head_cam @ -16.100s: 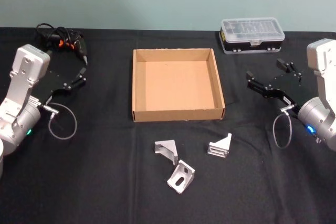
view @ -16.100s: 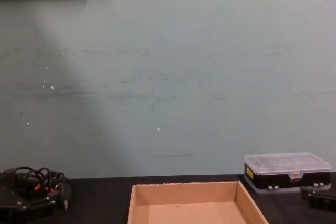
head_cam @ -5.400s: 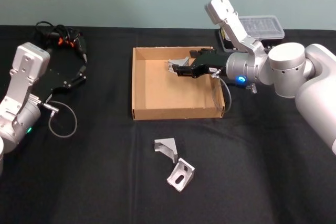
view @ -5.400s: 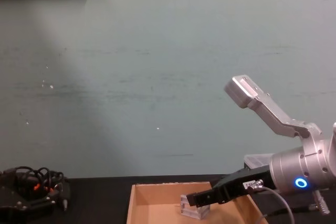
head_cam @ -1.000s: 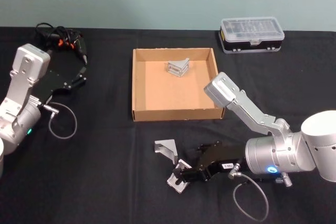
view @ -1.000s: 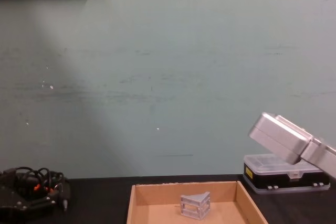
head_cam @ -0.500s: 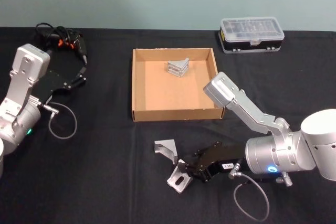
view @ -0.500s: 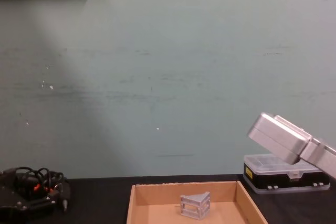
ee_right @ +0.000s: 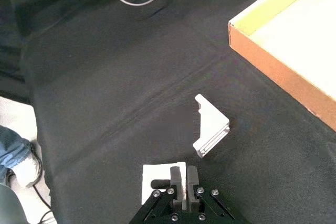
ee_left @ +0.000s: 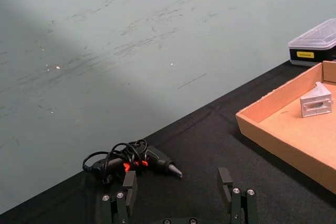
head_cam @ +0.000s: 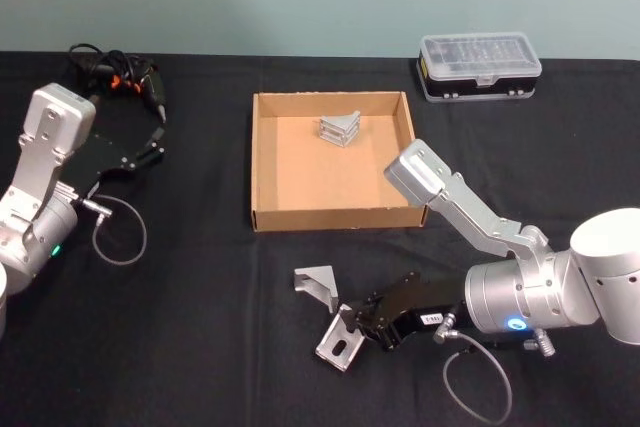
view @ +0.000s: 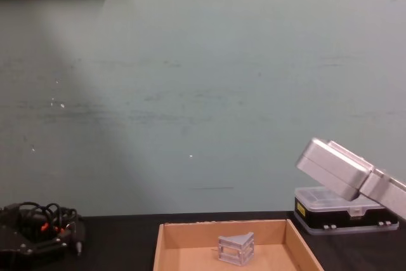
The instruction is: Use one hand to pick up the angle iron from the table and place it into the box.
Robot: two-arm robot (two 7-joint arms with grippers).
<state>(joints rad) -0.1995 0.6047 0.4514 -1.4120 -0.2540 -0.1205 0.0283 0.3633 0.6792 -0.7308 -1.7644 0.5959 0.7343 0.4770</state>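
On the black table (head_cam: pixel 200 347), my right gripper (head_cam: pixel 362 325) (ee_right: pixel 185 178) is low at the front, shut on the upright flange of a silver angle iron (head_cam: pixel 338 342) (ee_right: pixel 160 183). A second angle iron (head_cam: pixel 318 285) (ee_right: pixel 212 127) lies just beyond it, free. A third angle iron (head_cam: pixel 338 128) (view: pixel 236 247) (ee_left: pixel 316 100) rests inside the tan cardboard box (head_cam: pixel 262 162) (view: pixel 222 226) near its far wall. The box's corner (ee_right: pixel 273 61) is ahead of the right gripper. My left gripper (head_cam: pixel 152 147) (ee_left: pixel 178 192) is parked open at the far left, holding nothing.
A black case with a clear lid (head_cam: pixel 480 65) (view: pixel 346 207) stands behind the box on the right. A corded tool with tangled cable (head_cam: pixel 115 77) (ee_left: pixel 134 162) lies at the back left. A loop of cable (head_cam: pixel 118 232) hangs by the left arm.
The right gripper's fingers have closed on the front angle iron, which has tipped and shifted slightly left. Earlier this arm left one angle iron in the box. The left arm has not moved.
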